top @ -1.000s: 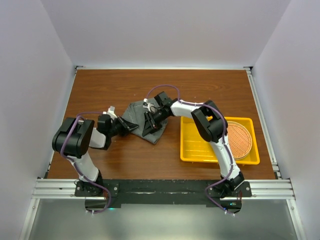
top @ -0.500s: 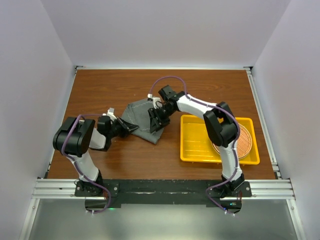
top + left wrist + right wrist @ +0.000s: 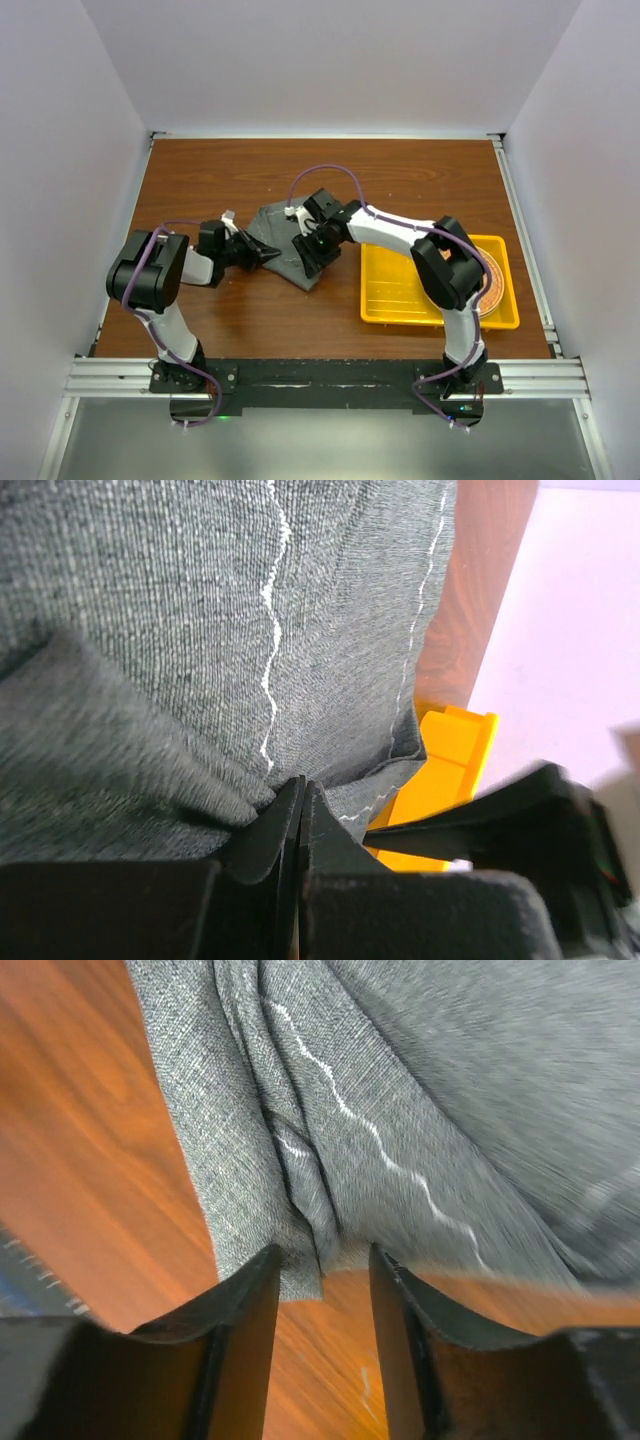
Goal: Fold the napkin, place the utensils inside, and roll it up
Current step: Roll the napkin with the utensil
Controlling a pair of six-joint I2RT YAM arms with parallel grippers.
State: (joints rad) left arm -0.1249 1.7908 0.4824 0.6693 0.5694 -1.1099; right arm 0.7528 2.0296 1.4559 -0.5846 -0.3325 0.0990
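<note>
The dark grey napkin (image 3: pixel 285 238) lies bunched on the table left of centre, its pale stitched line showing in both wrist views. My left gripper (image 3: pixel 270 254) is shut on the napkin's (image 3: pixel 250 610) left edge, its fingers (image 3: pixel 285 815) pressed together with cloth pinched at the tips. My right gripper (image 3: pixel 312 255) hovers over the napkin's near right side. In the right wrist view it (image 3: pixel 322 1280) stands open, with a folded corner of the napkin (image 3: pixel 300 1260) between the fingertips, untouched by the right finger. The utensils are out of view.
A yellow tray (image 3: pixel 400 300) sits to the right, with a round woven mat (image 3: pixel 490 285) in it, partly hidden by the right arm. The tray's corner (image 3: pixel 455 745) shows past the cloth in the left wrist view. Bare brown table (image 3: pixel 90 1160) surrounds the napkin.
The right gripper let go and opened, drew away from me, then came back down over the napkin's near right side. The left gripper kept its hold, shifting slightly.
</note>
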